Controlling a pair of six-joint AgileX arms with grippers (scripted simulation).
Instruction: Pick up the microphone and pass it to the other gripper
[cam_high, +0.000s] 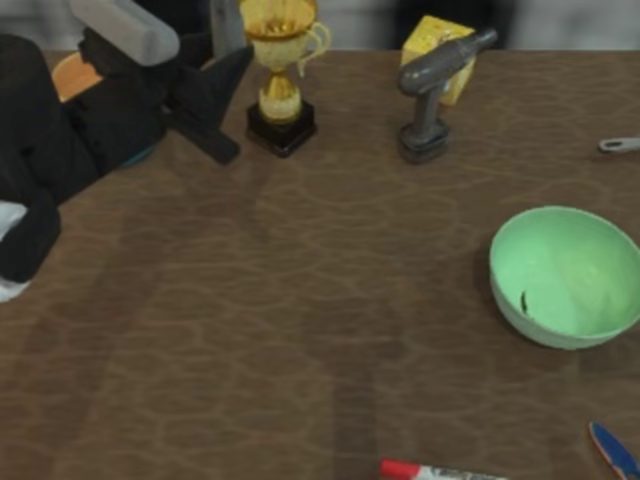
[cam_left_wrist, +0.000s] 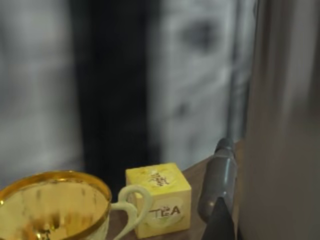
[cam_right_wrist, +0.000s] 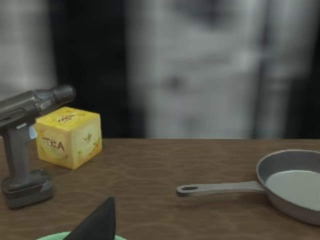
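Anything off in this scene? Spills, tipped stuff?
Nothing spilled or tipped. The trophy and drill stand upright, the tea box sits flat, and the green bowl is upright. Only oddity: a small dark speck inside the bowl; I cannot tell what it is.

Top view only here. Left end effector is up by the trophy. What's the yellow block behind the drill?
Observer: A box with TEA printed on its side. Both wrist views show the lettering.
Operator: And the grey stub at the table's right edge?
Observer: That's the handle of a frying pan. The right wrist view shows the round pan it belongs to.
Operator: I can't find the right end effector at all.
Observer: The right end effector shows in its own wrist view as a black shape, close to the rim of the green bowl and facing the drill and the pan.
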